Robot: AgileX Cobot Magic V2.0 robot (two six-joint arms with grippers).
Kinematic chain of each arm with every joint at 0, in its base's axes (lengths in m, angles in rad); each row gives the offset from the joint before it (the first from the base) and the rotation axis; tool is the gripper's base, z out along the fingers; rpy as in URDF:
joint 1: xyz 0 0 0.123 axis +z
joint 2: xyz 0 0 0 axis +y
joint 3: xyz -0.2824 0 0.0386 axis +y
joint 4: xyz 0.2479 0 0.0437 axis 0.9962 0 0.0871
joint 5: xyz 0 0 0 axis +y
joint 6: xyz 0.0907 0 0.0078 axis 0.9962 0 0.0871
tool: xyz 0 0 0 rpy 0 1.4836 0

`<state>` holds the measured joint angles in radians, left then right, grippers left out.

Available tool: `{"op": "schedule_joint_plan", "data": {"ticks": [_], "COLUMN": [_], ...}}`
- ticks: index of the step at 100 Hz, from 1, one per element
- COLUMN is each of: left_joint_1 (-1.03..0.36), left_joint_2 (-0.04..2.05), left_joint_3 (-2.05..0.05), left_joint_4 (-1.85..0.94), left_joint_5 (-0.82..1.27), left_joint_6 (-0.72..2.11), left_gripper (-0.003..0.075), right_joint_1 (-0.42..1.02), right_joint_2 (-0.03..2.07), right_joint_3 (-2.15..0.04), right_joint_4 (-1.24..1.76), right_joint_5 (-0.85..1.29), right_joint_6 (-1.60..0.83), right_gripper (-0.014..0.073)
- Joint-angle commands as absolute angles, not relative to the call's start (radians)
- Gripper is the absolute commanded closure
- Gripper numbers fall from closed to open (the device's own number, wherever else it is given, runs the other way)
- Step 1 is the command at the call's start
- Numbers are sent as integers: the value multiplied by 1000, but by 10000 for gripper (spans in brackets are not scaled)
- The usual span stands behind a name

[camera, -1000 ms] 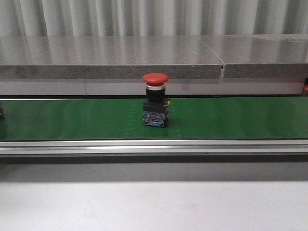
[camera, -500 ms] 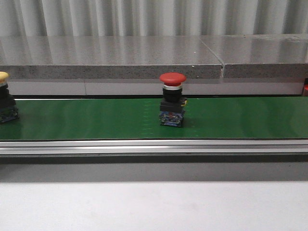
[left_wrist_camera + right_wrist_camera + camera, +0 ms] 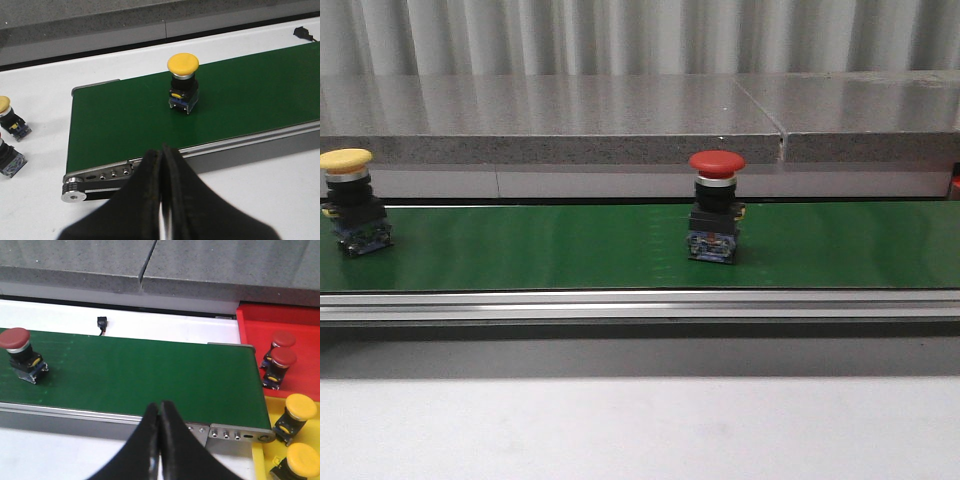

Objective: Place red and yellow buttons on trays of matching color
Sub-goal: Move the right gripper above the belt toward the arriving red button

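Presumably, the red button should be grasped by its black body once nearer the belt's tray end, with the pressed-together right gripper first spread.

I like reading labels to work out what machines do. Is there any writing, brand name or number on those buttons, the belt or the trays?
No readable text in any view.
Red button on the green belt: its blue base is too small and blurred to read.
Yellow button: the same, nothing legible.
Red tray and yellow tray: no markings visible.
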<state>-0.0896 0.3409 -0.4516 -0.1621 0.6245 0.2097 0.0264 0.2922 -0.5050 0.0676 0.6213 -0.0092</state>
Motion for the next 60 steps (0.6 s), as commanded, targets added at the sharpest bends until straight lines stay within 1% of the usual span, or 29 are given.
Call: {"op": "schedule_joint_plan", "data": {"ticks": [1,16,31,60], "left_joint_1": [-94,-94,-94,-94], "left_joint_2": [333,331,331,331], "left_joint_3": [-474,-474,-474,-474], "left_joint_4": [-179,-179,-179,-179], "left_joint_5": [561,563,568,566], "left_joint_6": [211,211,211,211], "left_gripper": [740,740,740,740], "right_joint_1": [29,29,29,29], "right_joint_2": [298,299,349,672], "right_joint_3": [-528,-530,-577,-813], "right_joint_4": [67,68,69,72], "right_joint_5": [486,463,540,725], "right_joint_6": [-19,-19,-19,-78], "right_gripper": [659,659,659,659]}}
